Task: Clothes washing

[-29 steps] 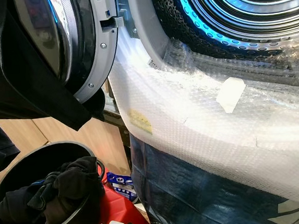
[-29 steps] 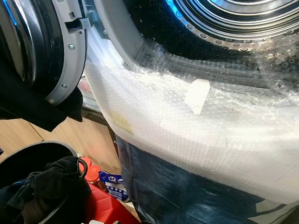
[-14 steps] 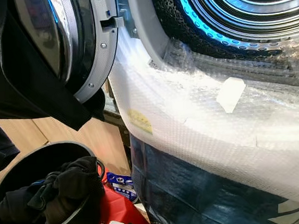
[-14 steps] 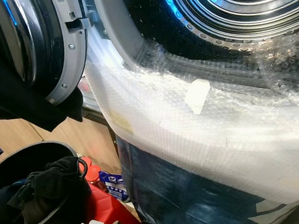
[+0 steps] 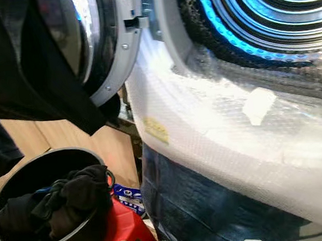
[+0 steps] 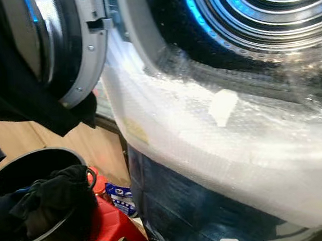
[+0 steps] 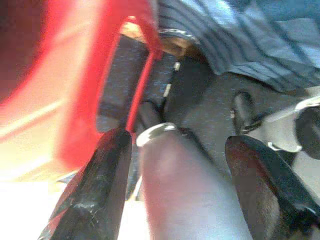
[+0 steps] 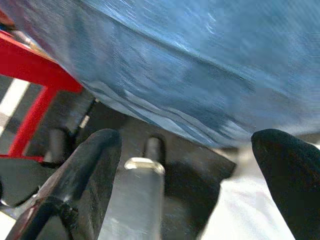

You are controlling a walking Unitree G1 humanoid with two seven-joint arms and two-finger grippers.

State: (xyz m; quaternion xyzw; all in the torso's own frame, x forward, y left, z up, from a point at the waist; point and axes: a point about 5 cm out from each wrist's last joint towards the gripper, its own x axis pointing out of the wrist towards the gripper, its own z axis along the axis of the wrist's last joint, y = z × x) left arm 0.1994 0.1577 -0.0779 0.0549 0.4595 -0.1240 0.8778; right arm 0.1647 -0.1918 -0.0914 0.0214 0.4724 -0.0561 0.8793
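Observation:
The washing machine's drum (image 5: 286, 8) stands open, lit blue inside. Its round door (image 5: 95, 41) is swung out to the left, and a black garment (image 5: 15, 71) hangs in front of it. Below, at the lower left, a black bucket (image 5: 46, 167) holds a heap of dark clothes (image 5: 72, 196). My left gripper (image 7: 180, 137) hangs low beside a red frame (image 7: 142, 60), open, nothing between its fingers. My right gripper (image 8: 186, 136) is also open and empty, close under the machine's blue-wrapped front (image 8: 190, 65).
Bubble wrap (image 5: 207, 128) covers the machine's front below the opening, with a white tape patch (image 5: 259, 105) and a yellow sticker (image 5: 156, 130). Blue film (image 5: 202, 201) wraps the lower panel. A red stand (image 5: 122, 225) and a blue packet (image 5: 128, 193) sit by the bucket on the floor (image 5: 33, 137).
The whole picture has slid a little to the right and blurred, so the camera has moved. The garment, bucket and machine keep their places.

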